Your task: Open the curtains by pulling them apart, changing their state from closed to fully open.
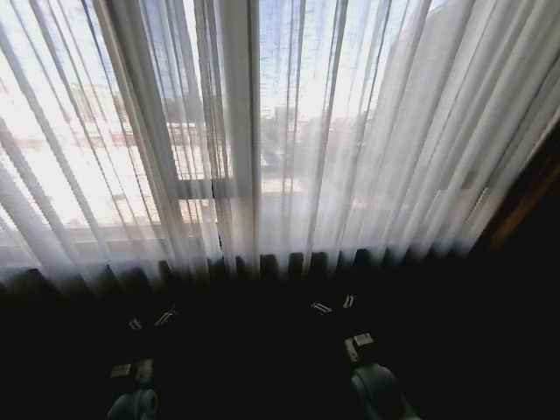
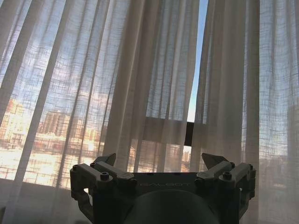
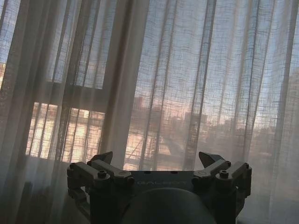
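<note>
Bright daylight through a tall window (image 1: 210, 188), city buildings (image 2: 51, 126) beyond, dark floor (image 1: 262, 350).

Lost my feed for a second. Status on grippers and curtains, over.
Left gripper open, low, facing the curtains, not touching. Right gripper open, same stance. Curtains drawn shut, thin gap at the centre seam. Nothing in the way.
</note>
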Available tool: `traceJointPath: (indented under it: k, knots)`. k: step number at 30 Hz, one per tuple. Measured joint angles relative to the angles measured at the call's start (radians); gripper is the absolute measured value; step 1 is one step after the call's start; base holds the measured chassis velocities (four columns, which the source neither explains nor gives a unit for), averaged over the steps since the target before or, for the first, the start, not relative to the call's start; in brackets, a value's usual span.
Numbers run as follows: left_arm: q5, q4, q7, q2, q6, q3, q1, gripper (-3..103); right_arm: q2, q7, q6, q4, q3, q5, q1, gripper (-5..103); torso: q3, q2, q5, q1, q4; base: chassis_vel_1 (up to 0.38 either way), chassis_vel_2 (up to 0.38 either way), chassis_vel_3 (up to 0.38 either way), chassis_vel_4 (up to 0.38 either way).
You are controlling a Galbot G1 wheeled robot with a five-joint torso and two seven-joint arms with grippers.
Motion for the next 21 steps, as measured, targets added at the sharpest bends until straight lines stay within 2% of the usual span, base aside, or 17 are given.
traceJointPath:
  k: [10, 12, 13, 14, 17, 20, 21]
  knots:
    - [0.000, 0.000, 0.000, 0.000, 0.000, 0.000, 0.000, 100, 0.000, -0.001, -0.002, 0.000, 0.003, 0.003, -0.002, 100, 0.000, 0.000, 0.0000, 0.000, 0.0001, 0.000, 0.000, 0.000, 0.000]
    - [0.000, 0.000, 0.000, 0.000, 0.000, 0.000, 0.000, 100, 0.003, -0.016, -0.045, 0.002, 0.049, 0.052, -0.028, 100, 0.000, 0.000, 0.0002, 0.000, 0.0004, 0.000, 0.000, 0.000, 0.000]
    - [0.000, 0.000, 0.000, 0.000, 0.000, 0.000, 0.000, 100, 0.007, -0.031, -0.090, 0.002, 0.095, 0.100, -0.053, 100, 0.000, 0.000, 0.0000, 0.000, 0.0002, 0.000, 0.000, 0.000, 0.000]
    - [0.000, 0.000, 0.000, 0.000, 0.000, 0.000, 0.000, 100, 0.007, -0.031, -0.090, 0.002, 0.095, 0.100, -0.053, 100, 0.000, 0.000, 0.0000, 0.000, 0.0002, 0.000, 0.000, 0.000, 0.000]
    - [0.000, 0.000, 0.000, 0.000, 0.000, 0.000, 0.000, 100, 0.015, -0.069, -0.195, 0.007, 0.205, 0.219, -0.112, 100, 0.000, 0.000, 0.0001, 0.000, -0.0002, 0.000, 0.000, 0.000, 0.000]
    - [0.000, 0.000, 0.001, 0.000, 0.000, 0.001, 0.000, 100, 0.027, -0.103, -0.231, 0.007, 0.227, 0.262, -0.125, 100, 0.000, 0.000, -0.0004, 0.000, -0.0014, 0.000, 0.000, 0.000, 0.000]
    - [0.000, 0.000, 0.000, 0.000, 0.000, 0.000, 0.000, 100, 0.033, -0.117, -0.231, 0.005, 0.212, 0.268, -0.120, 100, 0.000, 0.000, 0.0007, 0.000, 0.0000, 0.000, 0.000, 0.000, 0.000]
